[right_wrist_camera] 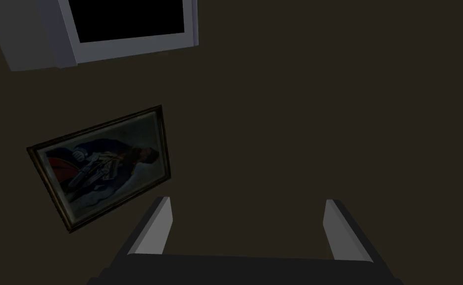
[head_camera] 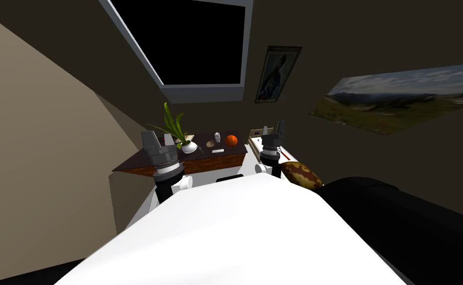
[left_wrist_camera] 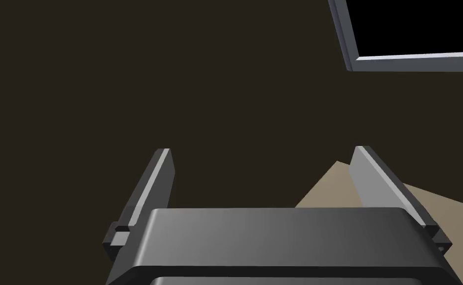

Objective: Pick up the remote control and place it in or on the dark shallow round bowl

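Remote control (head_camera: 218, 151) near table (head_camera: 136, 162) edge, bowl (head_camera: 211, 143) beside, left hand (left_wrist_camera: 262, 150), right hand (right_wrist_camera: 247, 200) spread

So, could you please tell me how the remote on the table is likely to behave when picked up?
The remote looks like a small flat bar, so probably stiff and light. Lying flat on the table, it should slide rather than roll. Its low profile may make gripping awkward.

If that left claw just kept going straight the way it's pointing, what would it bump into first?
Probably the dark wall: the open left gripper points at it, with nothing showing between. The window frame sits off to one side. Depth is unclear.
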You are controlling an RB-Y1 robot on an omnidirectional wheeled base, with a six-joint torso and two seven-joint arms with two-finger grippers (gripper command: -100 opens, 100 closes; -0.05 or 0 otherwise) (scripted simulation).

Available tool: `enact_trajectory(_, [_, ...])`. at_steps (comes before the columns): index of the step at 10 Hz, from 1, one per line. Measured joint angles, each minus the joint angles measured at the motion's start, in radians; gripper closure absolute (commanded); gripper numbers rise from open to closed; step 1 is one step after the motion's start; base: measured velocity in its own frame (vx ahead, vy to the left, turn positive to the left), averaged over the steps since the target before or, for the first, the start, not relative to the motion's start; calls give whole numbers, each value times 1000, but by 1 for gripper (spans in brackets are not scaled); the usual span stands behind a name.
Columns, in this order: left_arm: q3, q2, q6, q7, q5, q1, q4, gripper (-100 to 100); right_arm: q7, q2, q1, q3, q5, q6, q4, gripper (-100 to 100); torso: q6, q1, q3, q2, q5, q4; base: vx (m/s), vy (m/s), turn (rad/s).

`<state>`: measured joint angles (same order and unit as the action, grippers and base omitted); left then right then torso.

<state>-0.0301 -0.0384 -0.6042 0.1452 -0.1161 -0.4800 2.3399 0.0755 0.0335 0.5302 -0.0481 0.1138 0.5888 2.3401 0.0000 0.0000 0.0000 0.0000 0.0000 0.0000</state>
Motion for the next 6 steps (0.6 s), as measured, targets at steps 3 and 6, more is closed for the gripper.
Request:
enact_trajectory(3, [-14,-50,20,-23,-6,50,-49,-100,0,0,0,0,0,0,0,0,0,4,3,6,1,1,-101,53,-246])
enact_trajectory(6, [-52,-97,65,-61,-7,138,-134,-100,0,0,0,0,0,0,0,0,1,5,5,8,1,2,-130,61,-362])
